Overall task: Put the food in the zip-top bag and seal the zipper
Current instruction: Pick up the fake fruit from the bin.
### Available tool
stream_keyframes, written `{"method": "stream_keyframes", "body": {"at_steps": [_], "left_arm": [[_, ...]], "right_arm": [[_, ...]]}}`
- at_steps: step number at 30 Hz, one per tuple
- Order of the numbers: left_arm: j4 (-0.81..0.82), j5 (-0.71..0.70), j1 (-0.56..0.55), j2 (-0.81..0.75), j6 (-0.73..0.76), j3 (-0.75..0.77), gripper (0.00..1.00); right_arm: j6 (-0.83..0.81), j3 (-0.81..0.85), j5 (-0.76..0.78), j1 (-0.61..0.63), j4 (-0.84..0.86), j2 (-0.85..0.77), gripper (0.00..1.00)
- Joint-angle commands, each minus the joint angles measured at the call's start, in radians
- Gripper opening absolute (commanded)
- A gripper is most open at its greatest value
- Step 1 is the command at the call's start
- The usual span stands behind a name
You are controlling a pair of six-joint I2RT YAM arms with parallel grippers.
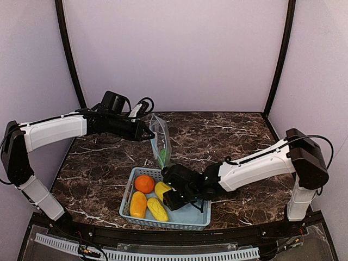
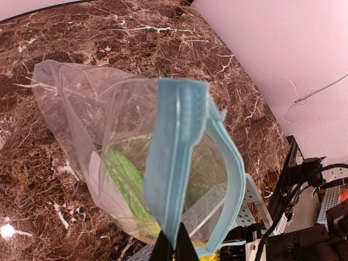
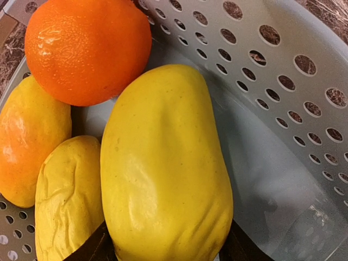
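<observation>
My left gripper is shut on the light blue zipper of the clear zip-top bag, holding it up above the table with its mouth gaping. A green pod lies inside the bag. My right gripper is down in the basket, its dark fingers pressed against both sides of a large yellow fruit. Beside it lie the round orange and two more yellow fruits.
The light blue perforated basket sits at the near middle of the dark marble table, just below the hanging bag. Purple walls close in the back and both sides.
</observation>
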Motion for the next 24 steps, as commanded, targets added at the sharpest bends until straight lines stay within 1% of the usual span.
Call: {"method": "stream_keyframes", "body": {"at_steps": [1,10,15,19,22,24], "left_arm": [[-0.006,-0.001,0.004,-0.015,0.013,0.009,0.01],[-0.014,-0.025,0.004,-0.019,0.020,0.011,0.01],[-0.013,-0.031,0.004,-0.025,0.024,0.009,0.01],[-0.003,0.000,0.000,-0.024,0.029,0.010,0.01],[0.002,0.011,-0.008,-0.024,0.038,0.011,0.01],[0.007,0.016,-0.016,-0.026,0.043,0.010,0.01]], "right_arm": [[0.007,-0.020,0.017,0.008,0.042,-0.016,0.52],[-0.020,-0.047,0.014,0.015,0.048,-0.057,0.48],[-0.028,-0.122,0.011,0.031,0.041,-0.178,0.47],[-0.016,-0.186,0.005,0.036,0.031,-0.299,0.47],[-0.007,-0.194,0.031,0.037,0.008,-0.369,0.48],[0.001,-0.168,0.061,0.033,-0.023,-0.392,0.47]]}}
